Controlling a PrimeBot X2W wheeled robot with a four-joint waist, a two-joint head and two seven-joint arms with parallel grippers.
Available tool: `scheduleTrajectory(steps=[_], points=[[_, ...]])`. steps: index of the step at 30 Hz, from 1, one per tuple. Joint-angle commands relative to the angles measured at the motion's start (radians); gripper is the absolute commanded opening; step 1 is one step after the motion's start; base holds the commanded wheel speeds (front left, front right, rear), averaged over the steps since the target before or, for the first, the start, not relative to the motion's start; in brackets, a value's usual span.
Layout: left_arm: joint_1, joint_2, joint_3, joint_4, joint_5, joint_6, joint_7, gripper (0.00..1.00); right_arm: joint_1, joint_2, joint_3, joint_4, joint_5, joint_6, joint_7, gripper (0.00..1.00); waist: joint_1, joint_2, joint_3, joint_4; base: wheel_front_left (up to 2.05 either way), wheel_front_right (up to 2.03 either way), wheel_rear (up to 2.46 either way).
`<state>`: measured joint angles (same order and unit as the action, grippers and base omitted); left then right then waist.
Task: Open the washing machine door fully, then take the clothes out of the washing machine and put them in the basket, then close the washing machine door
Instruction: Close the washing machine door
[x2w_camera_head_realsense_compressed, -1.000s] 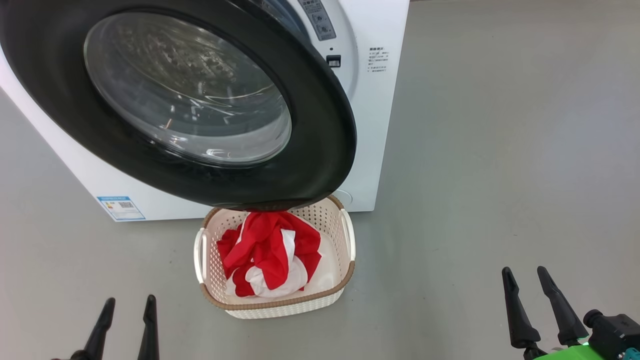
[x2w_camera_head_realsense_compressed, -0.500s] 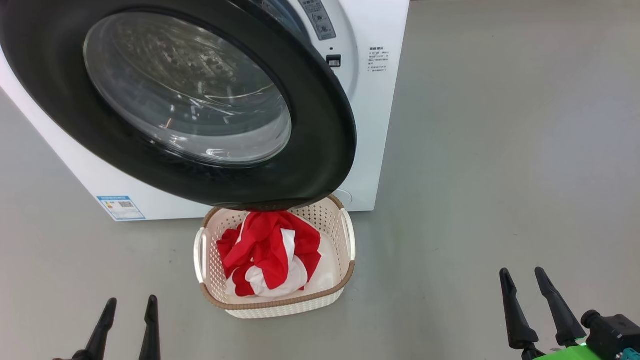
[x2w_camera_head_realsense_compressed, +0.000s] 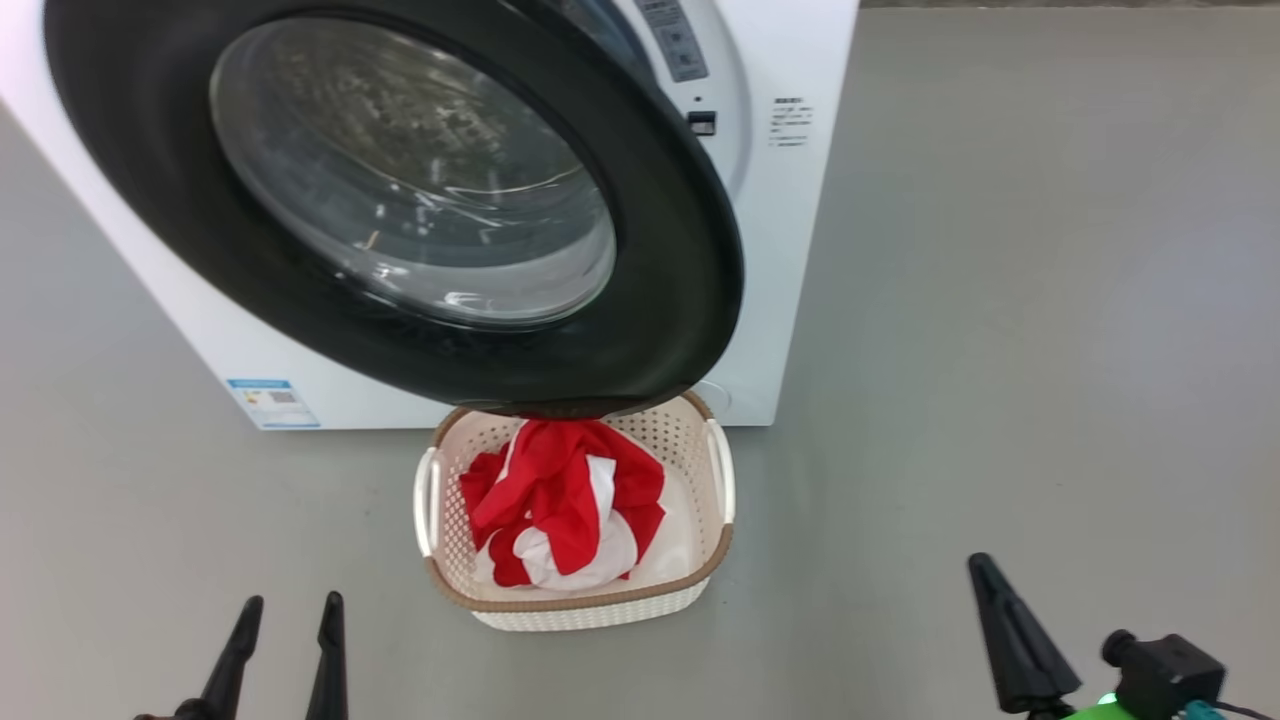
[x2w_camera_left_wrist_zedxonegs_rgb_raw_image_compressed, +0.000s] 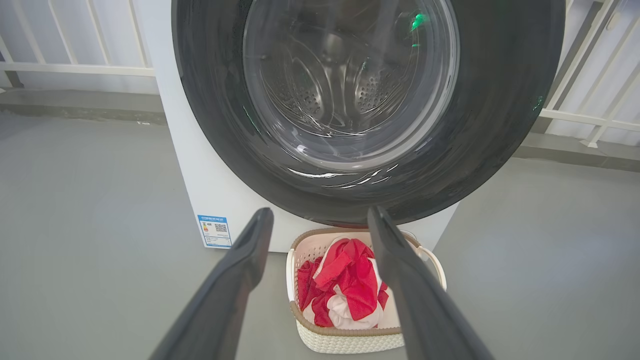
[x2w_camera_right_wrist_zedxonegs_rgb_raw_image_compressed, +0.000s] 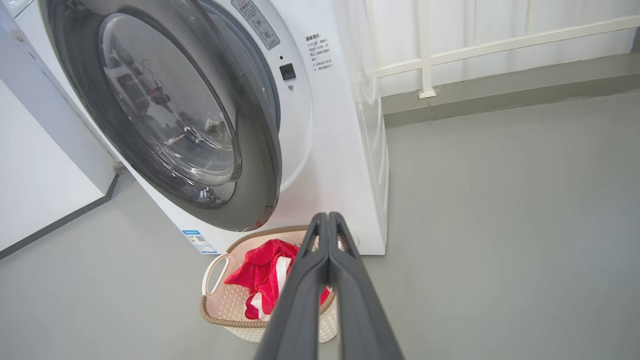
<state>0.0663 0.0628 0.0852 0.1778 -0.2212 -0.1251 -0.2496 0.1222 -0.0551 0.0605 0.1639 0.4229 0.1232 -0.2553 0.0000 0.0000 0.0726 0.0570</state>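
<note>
Head view first: washing machine door (x2w_camera_head_realsense_compressed: 690, 300) swung out from washing machine (x2w_camera_head_realsense_compressed: 800, 250), glossy black rim overhanging the far end of basket (x2w_camera_head_realsense_compressed: 590, 603) on grey floor (x2w_camera_head_realsense_compressed: 1000, 300); clothes (x2w_camera_head_realsense_compressed: 560, 490) already heaped inside that basket, red and white. Left gripper (x2w_camera_head_realsense_compressed: 291, 600) at lower left, fingers spread wide, holding nothing; right gripper (x2w_camera_head_realsense_compressed: 980, 565) at lower right, fingers pressed into one dark point, also bare, well apart from door and basket alike. Left wrist view next: left gripper (x2w_camera_left_wrist_zedxonegs_rgb_raw_image_compressed: 320, 211) gaping and bare, aimed at the door's lower rim, perforated drum (x2w_camera_left_wrist_zedxonegs_rgb_raw_image_compressed: 372, 90) showing through glass window (x2w_camera_left_wrist_zedxonegs_rgb_raw_image_compressed: 310, 135), no red cloth visible in there. Right wrist view last: right gripper (x2w_camera_right_wrist_zedxonegs_rgb_raw_image_compressed: 327, 215) pinched together with nothing between, pointed over the basket toward the machine's front; door at a slant from here, standing clear of that white front, so only the closing left, by the look of it. Likely handling of the door: rigid and fairly heavy, swinging on its hinge, bulging glass smooth and best left alone. Better to push on the broad black rim at the side far from the hinge, flat and steady, closed fingers serving as a blunt pusher; slick gloss there, so some risk of skidding off.
</note>
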Motion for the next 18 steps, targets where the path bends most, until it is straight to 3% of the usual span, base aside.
scheduleTrajectory(steps=[1,18], points=[[-0.019,0.003,0.024,-0.027,-0.010,-0.006,-0.012,1.00,-0.040,-0.017,0.048,-0.019,0.006,0.008,-0.006,0.00,0.0000,0.0000,0.005,0.025,0.00,0.00,0.00],[-0.054,-0.012,-0.062,-0.019,-0.062,-0.006,-0.012,1.00,-0.256,-0.069,0.185,0.005,0.051,0.008,-0.006,0.00,0.0000,0.0000,0.078,0.180,0.00,0.00,0.00]])
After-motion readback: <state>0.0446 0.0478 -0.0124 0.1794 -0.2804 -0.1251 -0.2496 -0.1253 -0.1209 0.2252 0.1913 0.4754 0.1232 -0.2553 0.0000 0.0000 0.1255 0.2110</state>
